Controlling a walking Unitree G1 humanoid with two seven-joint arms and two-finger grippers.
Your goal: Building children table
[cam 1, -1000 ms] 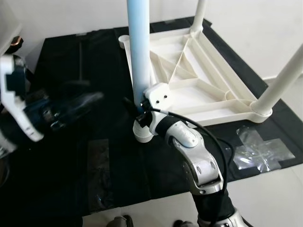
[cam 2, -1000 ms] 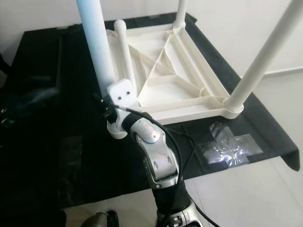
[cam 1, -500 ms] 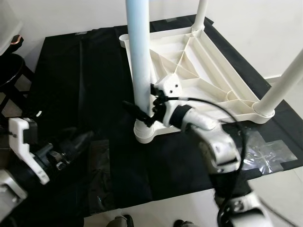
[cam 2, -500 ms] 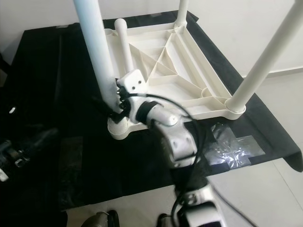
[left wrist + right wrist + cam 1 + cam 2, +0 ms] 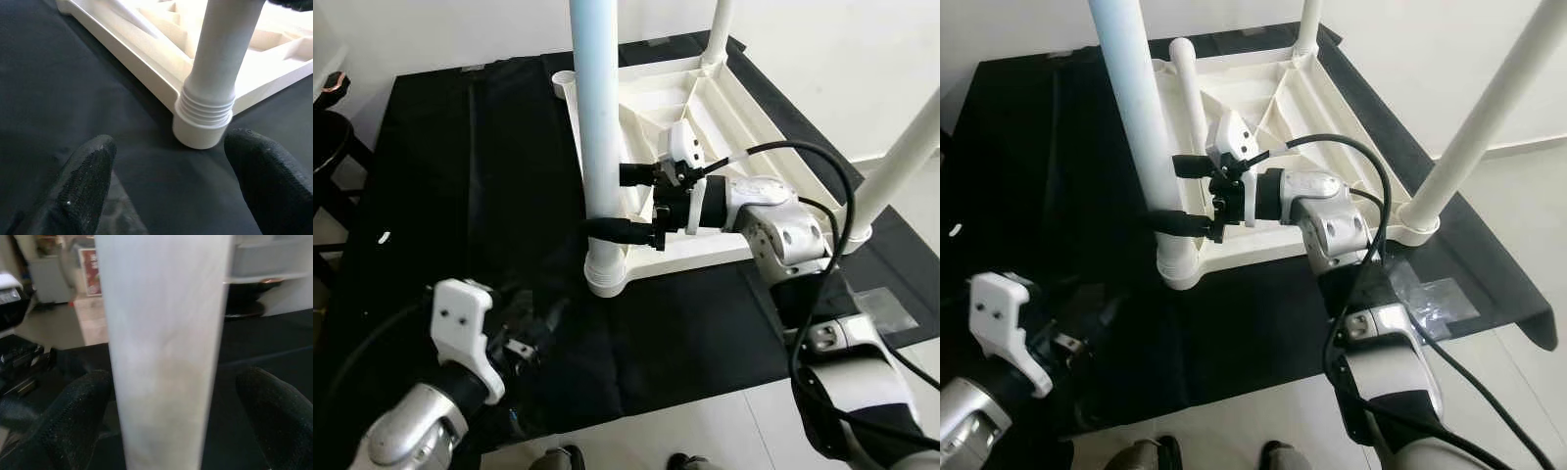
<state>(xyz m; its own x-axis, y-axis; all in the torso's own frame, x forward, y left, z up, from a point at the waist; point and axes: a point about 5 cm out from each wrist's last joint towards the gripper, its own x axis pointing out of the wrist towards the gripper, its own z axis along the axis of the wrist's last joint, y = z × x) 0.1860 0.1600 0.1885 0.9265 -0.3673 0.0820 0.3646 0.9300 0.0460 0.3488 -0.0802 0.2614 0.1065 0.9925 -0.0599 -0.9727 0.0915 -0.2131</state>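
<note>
Lying upside down on a black cloth (image 5: 440, 166), the white plastic children's table top (image 5: 744, 127) showed its ribbed underside, with its long edges running away from the robot toward the wall; the tops of its upright legs were cut off by the frame edges. The cloth covered a work table under it and ended above pale tiles near the robot's feet. Three legs stood upright in their corner sockets: the near-left leg (image 5: 599, 117), pale blue-white and the largest in view, rose straight up out of the picture; a second leg (image 5: 901, 162) leaned out at the right edge, and a third (image 5: 719, 29) stood at the far corner. In the right eye view a fourth, shorter white post (image 5: 1187, 83) showed at the far-left corner, its lower end hidden behind the right gripper. The near leg's ribbed collar (image 5: 205, 105) sat in its round socket (image 5: 607, 274) on the cloth.

The right gripper (image 5: 625, 203) reached in from the right, across the table's underside, its two black fingers spread wide with one above the other just beside the leg; the right wrist view showed the leg between the fingers with a gap at each side, so they were apart from it and not clamping. A black cable looped over that forearm and hid part of the table's rim. The left gripper (image 5: 543, 323) hovered low over the cloth near the socket, its fingers (image 5: 83, 181) parted and holding nothing. A crumpled clear plastic wrapper (image 5: 1435, 294) lay on the cloth at the right, partly hidden by the right arm
</note>
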